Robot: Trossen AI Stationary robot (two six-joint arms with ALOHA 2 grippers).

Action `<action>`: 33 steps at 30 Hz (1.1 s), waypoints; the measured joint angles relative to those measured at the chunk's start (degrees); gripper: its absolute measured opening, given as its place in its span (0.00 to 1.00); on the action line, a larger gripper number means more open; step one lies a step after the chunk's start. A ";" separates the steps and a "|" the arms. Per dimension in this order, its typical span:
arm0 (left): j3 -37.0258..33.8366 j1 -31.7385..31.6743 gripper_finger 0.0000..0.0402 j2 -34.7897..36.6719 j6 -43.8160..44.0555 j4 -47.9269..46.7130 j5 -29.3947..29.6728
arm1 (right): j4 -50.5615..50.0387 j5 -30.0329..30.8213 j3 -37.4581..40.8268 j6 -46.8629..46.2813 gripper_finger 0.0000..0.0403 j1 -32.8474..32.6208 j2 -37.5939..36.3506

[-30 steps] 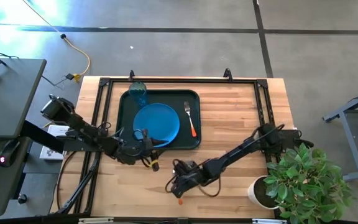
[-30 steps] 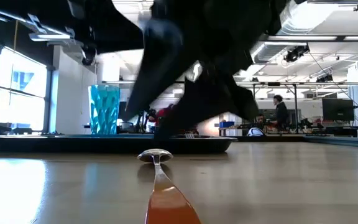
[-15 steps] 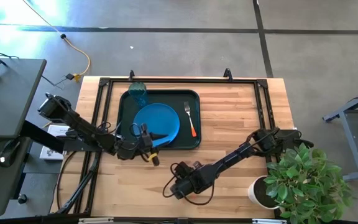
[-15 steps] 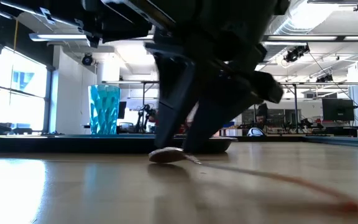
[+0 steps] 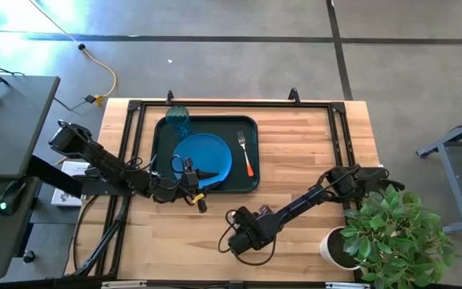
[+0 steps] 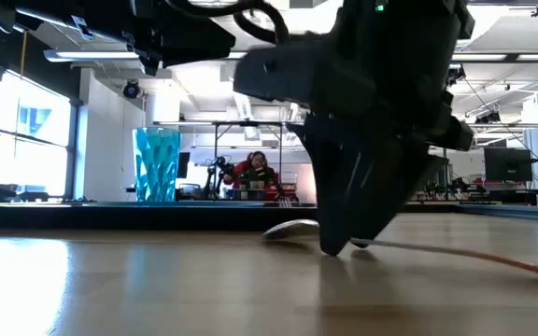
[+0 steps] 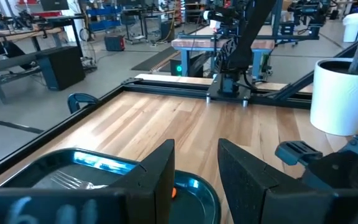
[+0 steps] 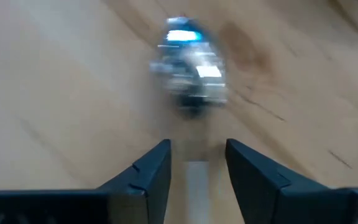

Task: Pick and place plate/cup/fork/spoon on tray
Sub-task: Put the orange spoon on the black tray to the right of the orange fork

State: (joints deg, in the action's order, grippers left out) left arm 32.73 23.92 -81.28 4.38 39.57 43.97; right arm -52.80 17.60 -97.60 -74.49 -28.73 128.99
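One item of tableware, the spoon [image 8: 188, 68], is left off the tray [image 5: 160, 135]. The right gripper [image 8: 196, 163] is lowered over it at the near side of the desk [image 5: 311, 152], jaws spread, with the spoon's slim neck running between them and its silver bowl lying just ahead; no pinch is made yet. In the low view the bowl [image 6: 292, 228] rests on the wood beside the dark fingers, and the orange handle trails away along the desk, so the long axis lies flat, and a closing across the neck is judged to be the coming move. The right arm is plainly the nearer one.

From the right jaws the tray lies at about eleven o'clock in the high view, with bare wood between. On the tray the plate [image 5: 207, 152] fills the middle, the cup [image 5: 178, 119] stands at its ten-o'clock corner, and the fork [image 5: 246, 152] lies along its three-o'clock side. The left gripper [image 5: 189, 175] waits over the plate's near edge, jaws apart, holding nothing. Room for the spoon is judged tight beside the fork.
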 joint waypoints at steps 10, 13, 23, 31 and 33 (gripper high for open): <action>-0.02 1.74 0.28 -0.04 2.33 -2.78 0.04 | -0.86 -0.09 -0.04 6.54 0.03 0.42 0.02; -0.02 2.35 0.28 -0.04 2.45 -2.91 0.02 | 1.15 -4.02 0.07 11.63 0.03 1.75 -0.57; -0.02 6.86 0.28 -0.04 -2.74 -3.15 0.07 | 4.23 -9.80 0.15 25.78 0.01 6.14 -8.35; -0.02 11.04 0.28 -0.04 -12.66 1.40 0.41 | 7.40 -17.26 5.57 44.40 0.00 8.80 -15.52; -0.02 10.22 0.28 -0.04 -11.84 1.36 1.58 | 16.35 -20.95 12.89 47.90 0.00 9.51 -18.43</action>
State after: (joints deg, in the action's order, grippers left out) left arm 32.71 34.14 -81.32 -7.46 40.93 45.55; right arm -36.45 -3.35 -84.71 -26.60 -19.22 110.56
